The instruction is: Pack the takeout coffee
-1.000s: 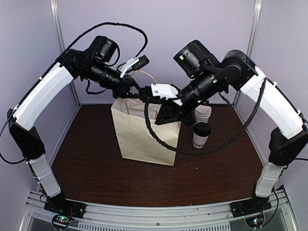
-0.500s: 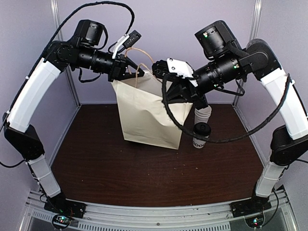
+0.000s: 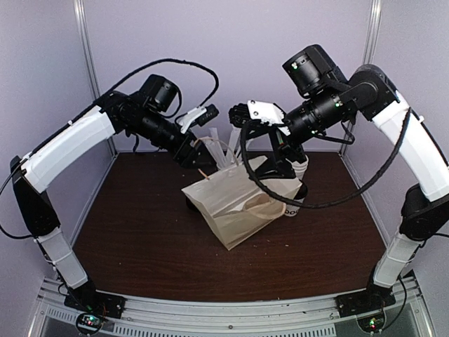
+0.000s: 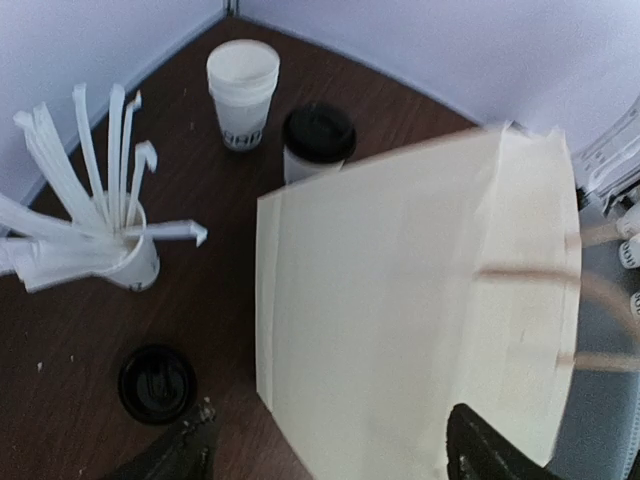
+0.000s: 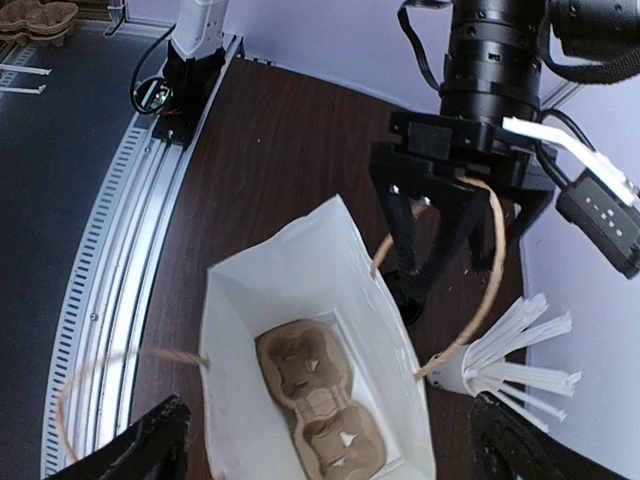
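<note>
The takeout coffee [image 4: 318, 135], a white cup with a black lid, stands on the table behind the cream paper bag [image 3: 235, 207]; from above only its lettered base [image 3: 294, 208] and part of its lid show. The bag leans over on the table, mouth up toward my right gripper [image 5: 335, 450], which hangs open above it. A brown cardboard cup carrier [image 5: 322, 400] lies inside the bag. My left gripper [image 4: 335, 455] is open over the bag's blurred side [image 4: 420, 320], holding nothing. From above, the left gripper [image 3: 198, 156] and right gripper [image 3: 279, 167] sit just above the bag's far edge.
A stack of lidless white cups [image 4: 242, 85] stands beside the coffee. A cup full of white straws [image 4: 125, 262] and a loose black lid [image 4: 156, 383] sit behind the bag. One twine handle [image 5: 492, 255] loops up near the left arm's fingers. Purple walls close the back and sides.
Both grippers have opened and let go of the bag's handles. The bag, lifted half a second ago, has dropped to the table and tipped over. The left arm has come down.
</note>
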